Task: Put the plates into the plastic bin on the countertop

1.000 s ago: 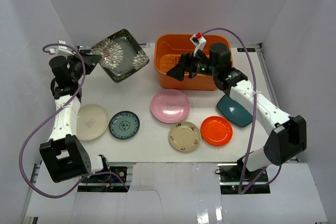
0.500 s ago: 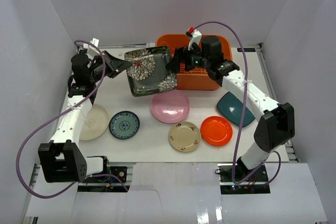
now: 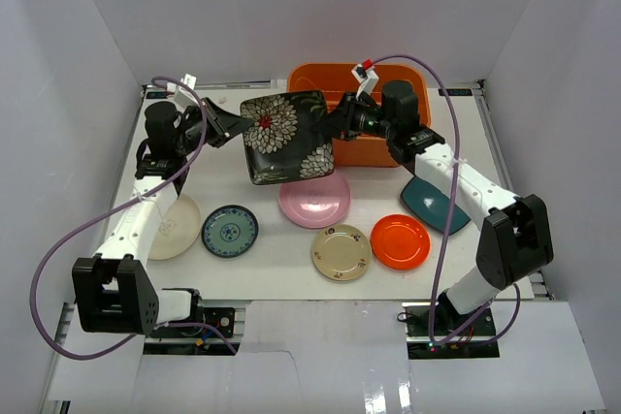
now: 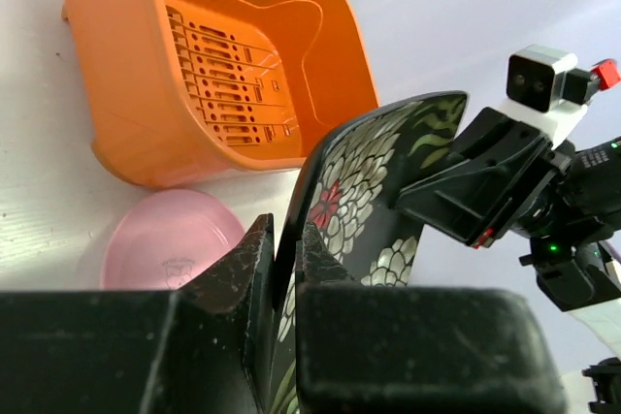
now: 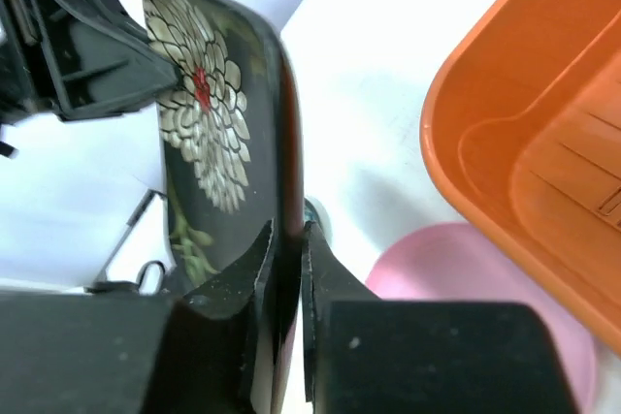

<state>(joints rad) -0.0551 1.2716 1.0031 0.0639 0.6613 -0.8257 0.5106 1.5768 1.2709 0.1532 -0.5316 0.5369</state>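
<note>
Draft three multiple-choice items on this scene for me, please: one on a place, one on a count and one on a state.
1. Where is the black-floral plate?
A. Held in the air beside the orange bin
B. Inside the bin
C. Leaning against the back wall

2. How many plates lie on the countertop?
A. Four
B. Eight
C. Six

3. What state are the left hand and right hand in?
A. Both open
B. Both shut on the black-floral plate
C. Only the left one shut

Key:
1 A: the top view shows it raised at the bin's left side.
2 C: white plate, blue-patterned plate, pink plate, cream-gold plate, orange-red plate, teal plate.
3 B: each wrist view shows its hand clamped on the plate's rim.
</note>
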